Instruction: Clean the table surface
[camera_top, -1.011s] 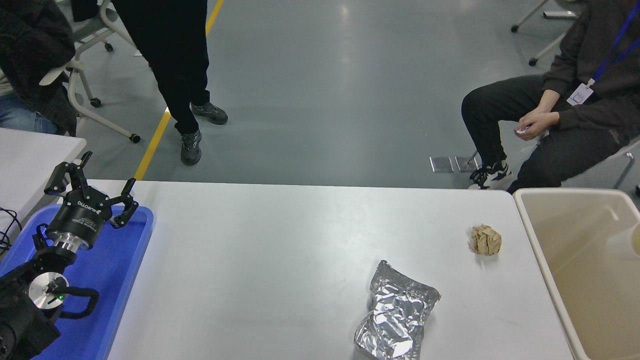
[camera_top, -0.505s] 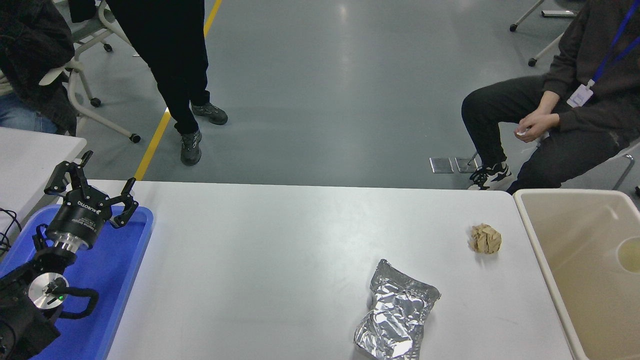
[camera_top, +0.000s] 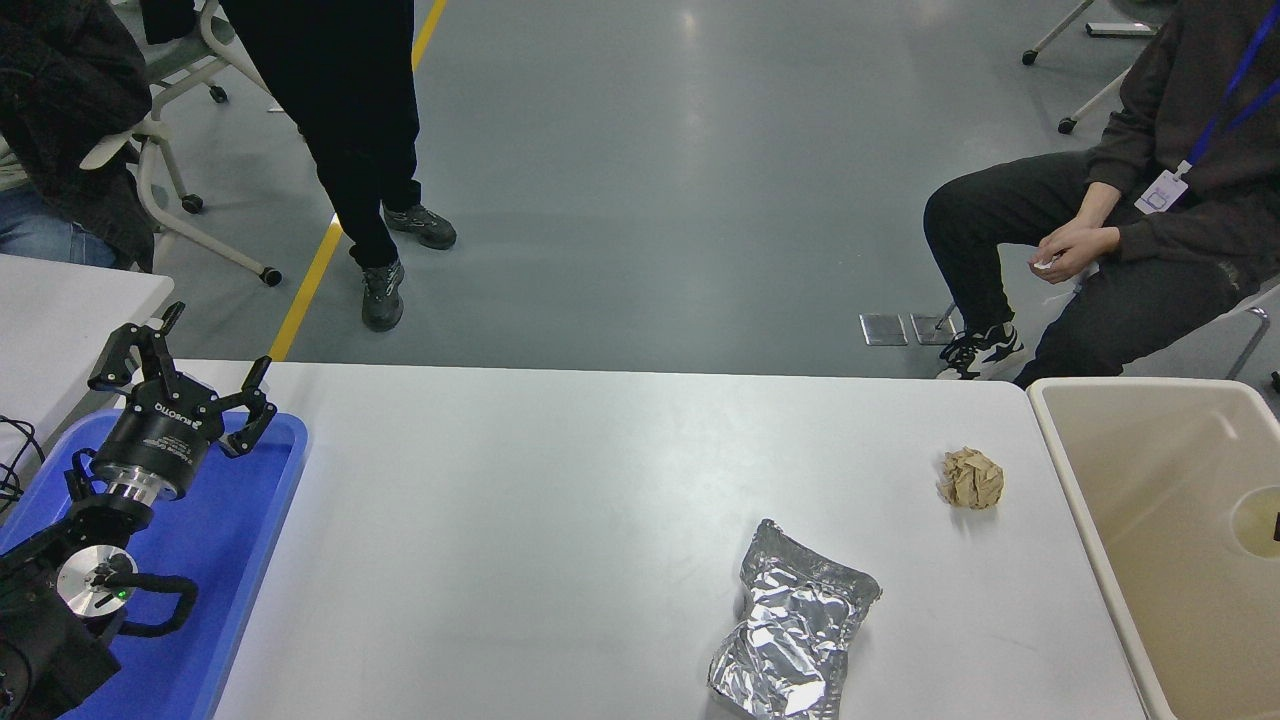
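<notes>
- Left end effector (camera_top: 190, 385) hangs over the blue tray (camera_top: 255, 520), fingers spread (gripping nothing).
- Crumpled foil bag (camera_top: 795, 635) and brown paper ball (camera_top: 971, 478) lie on the bench (camera_top: 520, 520).

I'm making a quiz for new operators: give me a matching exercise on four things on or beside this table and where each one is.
1. foil pouch
2. crumpled brown paper ball
3. blue tray
4. beige bin

a. off the table's right end
b. under the left gripper
c. near front edge, right of centre
d. on the table near the bin

Pairs: 1-c, 2-d, 3-b, 4-a
</notes>
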